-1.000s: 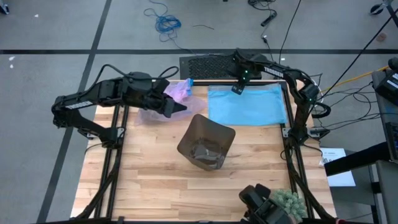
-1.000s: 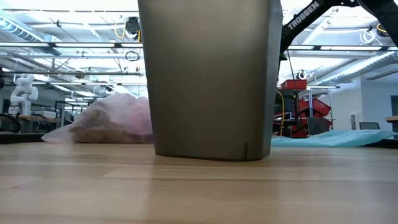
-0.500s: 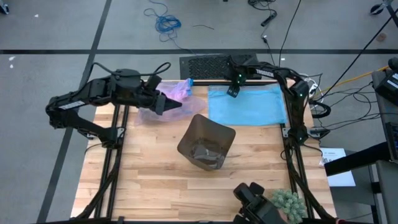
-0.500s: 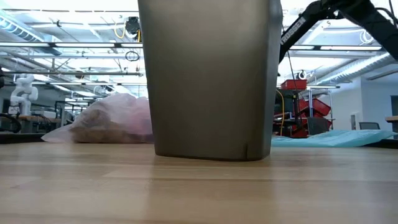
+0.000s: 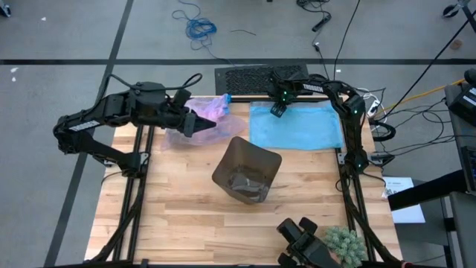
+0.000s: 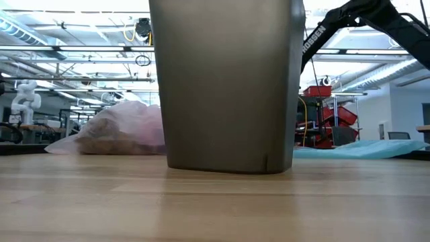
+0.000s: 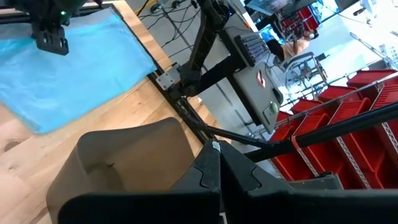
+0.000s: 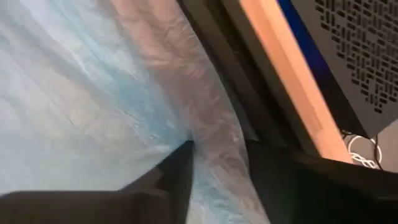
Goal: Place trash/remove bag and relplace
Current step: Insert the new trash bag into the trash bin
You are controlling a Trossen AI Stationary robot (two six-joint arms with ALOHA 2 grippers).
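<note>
The lavender-pink bag [image 5: 195, 125] lies slumped on the table's far left part, and brown trash wads [image 6: 111, 142] show through it. My left gripper [image 5: 216, 128] hovers shut above the bag's right end, with nothing between its fingers [image 7: 214, 163]. The grey-brown bin [image 5: 247, 173] stands upright mid-table. A light blue bag [image 5: 297, 126] lies flat at the far right. My right gripper [image 5: 277, 109] points down at its far left corner, its fingers apart. My right gripper's fingertips [image 8: 180, 157] rest on the light blue bag's film near its far left corner [image 8: 214, 134]. They come from above, pointing down. A raised wrinkle of the film stands between the two fingers, and the rest of the bag lies flat on the table.
A green spiky plant [image 5: 343, 242] stands at the near right corner beside a dark fixture [image 5: 301, 240]. A black perforated panel [image 5: 249, 78] lies beyond the far edge. Bare wood [image 5: 171, 216] shows in front of the bin.
My right gripper has come down onto the far left corner of the light blue bag. My left gripper has drawn back a little toward the table's left edge and up, away from the bin. The pink bag and the bin have stayed put.
</note>
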